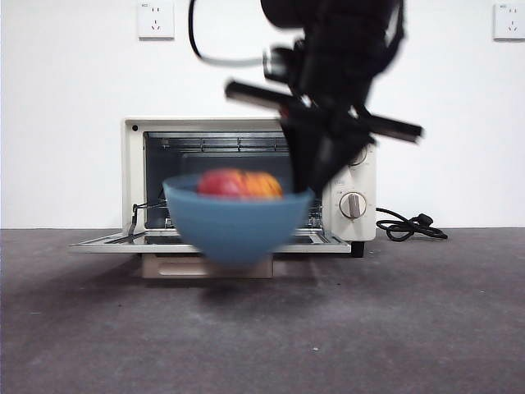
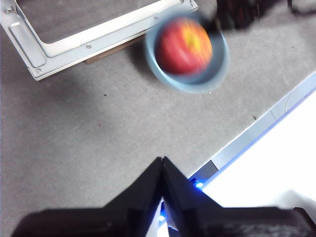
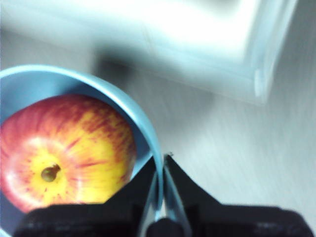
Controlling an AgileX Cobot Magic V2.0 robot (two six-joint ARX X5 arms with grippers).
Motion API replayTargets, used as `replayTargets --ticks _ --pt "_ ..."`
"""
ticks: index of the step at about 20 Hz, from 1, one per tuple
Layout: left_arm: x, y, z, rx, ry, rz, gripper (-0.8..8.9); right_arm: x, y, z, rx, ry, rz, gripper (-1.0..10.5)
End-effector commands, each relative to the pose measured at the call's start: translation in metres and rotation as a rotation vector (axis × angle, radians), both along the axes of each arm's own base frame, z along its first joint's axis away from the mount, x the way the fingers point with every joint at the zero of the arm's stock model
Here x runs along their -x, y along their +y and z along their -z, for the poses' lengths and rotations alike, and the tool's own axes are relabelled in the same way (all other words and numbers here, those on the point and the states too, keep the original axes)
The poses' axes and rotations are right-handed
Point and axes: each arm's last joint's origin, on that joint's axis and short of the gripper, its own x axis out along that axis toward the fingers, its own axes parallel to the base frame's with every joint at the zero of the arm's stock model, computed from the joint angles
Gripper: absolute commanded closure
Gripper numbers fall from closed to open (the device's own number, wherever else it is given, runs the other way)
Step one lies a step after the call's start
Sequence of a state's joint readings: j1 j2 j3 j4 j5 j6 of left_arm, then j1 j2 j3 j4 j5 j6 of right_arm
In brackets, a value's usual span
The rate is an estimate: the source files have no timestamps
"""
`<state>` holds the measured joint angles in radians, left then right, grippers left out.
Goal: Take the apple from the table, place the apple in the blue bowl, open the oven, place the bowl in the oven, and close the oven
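Note:
The blue bowl (image 1: pixel 236 225) hangs in the air in front of the oven (image 1: pixel 246 176), with the red and yellow apple (image 1: pixel 239 184) lying inside it. My right gripper (image 1: pixel 305 187) comes down from above and is shut on the bowl's right rim (image 3: pixel 159 173), one jaw inside and one outside. The oven's door (image 1: pixel 209 241) lies folded down and open, showing the rack inside. From above, the left wrist view shows the bowl (image 2: pixel 188 53) with the apple (image 2: pixel 184 46) beside the open door (image 2: pixel 89 37). My left gripper (image 2: pixel 162 165) is shut on nothing, back over the table's edge.
The oven's black cord (image 1: pixel 408 226) lies coiled on the dark grey table (image 1: pixel 262 328) to the right of the oven. Two wall sockets sit high on the white wall. The table's pale edge strip (image 2: pixel 261 131) runs near my left gripper.

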<state>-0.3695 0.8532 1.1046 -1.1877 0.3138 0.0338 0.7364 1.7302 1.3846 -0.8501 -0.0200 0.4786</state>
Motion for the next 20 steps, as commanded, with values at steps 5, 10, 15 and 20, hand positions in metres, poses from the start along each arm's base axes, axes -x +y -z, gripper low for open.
replayTargets --ticks 5,10,15,20 --pt "0.003 0.001 0.004 -0.019 0.031 0.011 8.19 -0.049 -0.018 -0.026 -0.209 -0.016 0.305 9.6" --pt "0.003 0.001 0.004 -0.018 0.03 0.011 8.19 -0.084 -0.03 -0.037 -0.34 0.059 0.486 9.6" --pt "0.004 0.001 0.004 -0.017 0.027 0.011 8.19 -0.105 -0.029 -0.038 -0.364 0.068 0.631 9.6" --pt "0.004 0.001 0.004 -0.018 0.031 0.011 8.19 -0.116 -0.028 -0.02 -0.327 0.133 0.733 9.6"
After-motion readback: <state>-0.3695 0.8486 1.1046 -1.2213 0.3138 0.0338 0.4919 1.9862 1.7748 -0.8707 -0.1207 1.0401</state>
